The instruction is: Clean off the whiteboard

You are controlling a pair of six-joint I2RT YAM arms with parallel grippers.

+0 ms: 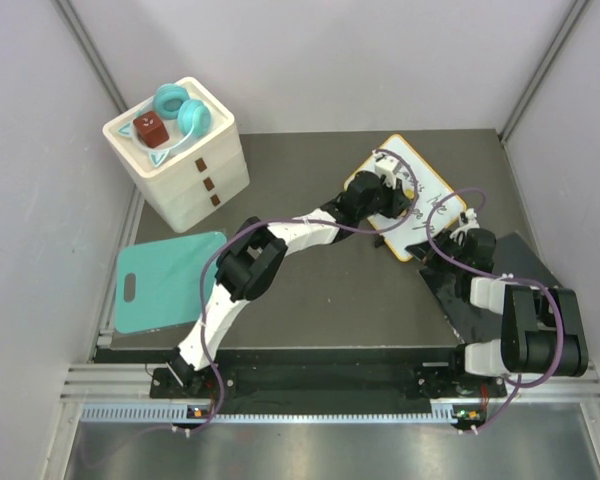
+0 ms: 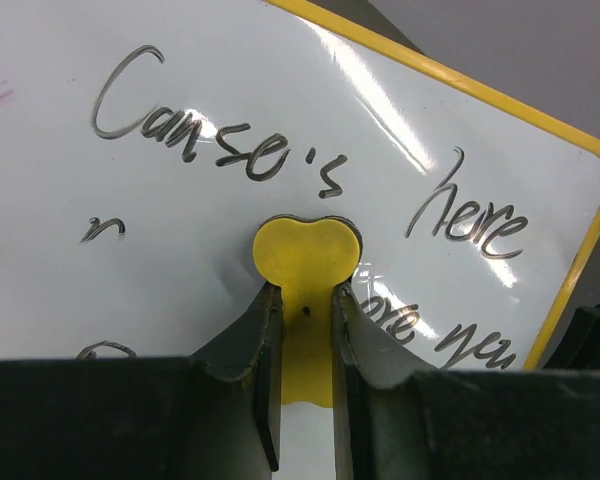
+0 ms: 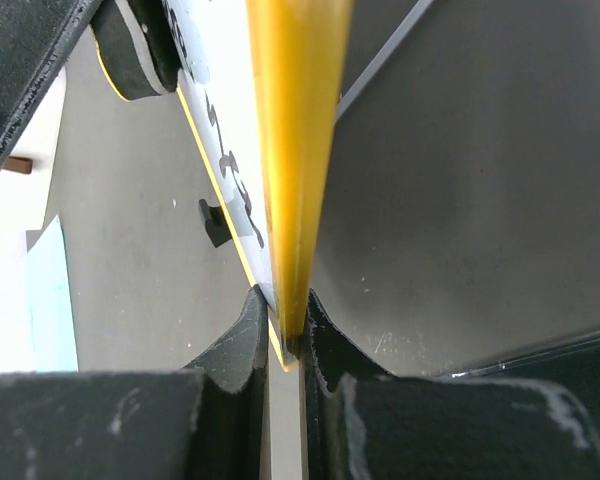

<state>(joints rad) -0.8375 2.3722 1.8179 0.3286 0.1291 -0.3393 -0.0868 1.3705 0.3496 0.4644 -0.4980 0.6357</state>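
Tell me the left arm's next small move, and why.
Probably sweep the left gripper and its yellow eraser across the writing: the whiteboard is covered in text, the eraser rests on it, and the right gripper clamps its frame edge.

lower writing on whiteboard [image 2: 280,90] hidden behind fingers [image 2: 245,345], board edges cropped

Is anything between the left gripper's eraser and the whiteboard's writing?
Nothing visible. The left gripper holds the yellow eraser at the whiteboard face among the writing; the right gripper clamps the board's edge, aside.
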